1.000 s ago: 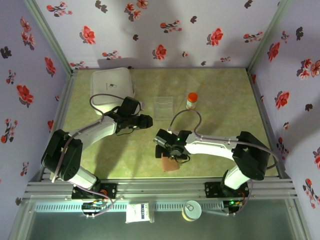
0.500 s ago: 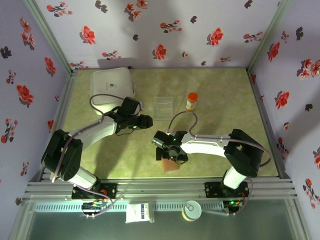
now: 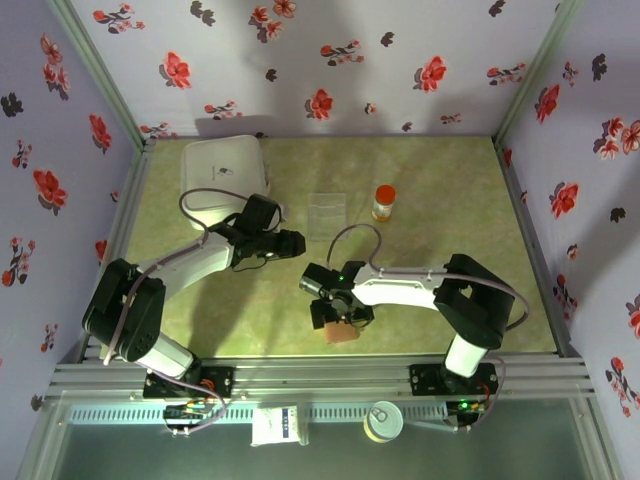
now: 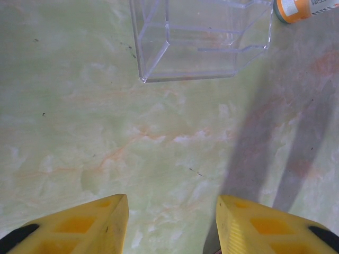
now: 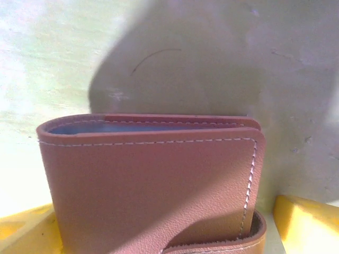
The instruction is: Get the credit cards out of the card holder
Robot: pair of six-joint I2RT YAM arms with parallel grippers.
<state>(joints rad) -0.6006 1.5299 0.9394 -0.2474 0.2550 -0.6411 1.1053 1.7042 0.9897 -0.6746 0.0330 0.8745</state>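
Left arm: the left gripper (image 4: 172,200) hovers over bare table (image 4: 79,132). Its yellow fingers (image 4: 90,225) stand partly apart with nothing between them and nothing held. In the top view, a white square box (image 3: 222,168) sits behind this gripper (image 3: 290,243) and to its left, apart from it. A clear plastic tray (image 4: 201,39) lies on the table ahead of the fingertips, well clear of them. An orange-capped bottle (image 3: 383,202) stands just beyond the tray's right corner, ahead and to the right of the gripper.

Right arm: the right gripper (image 5: 164,206) is spread wide and straddles the card holder (image 5: 153,180) without clamping it. One yellow finger (image 5: 21,233) sits at the holder's left side. The other stands off its right side with a narrow strip of table showing between them. The holder is brown with pale stitching and folded shut, and a strap crosses its lower right corner. A blue-grey band shows inside the fold along the top edge; whether that is lining or a card edge cannot be told. In the top view the holder (image 3: 341,333) lies directly under this gripper (image 3: 337,318).
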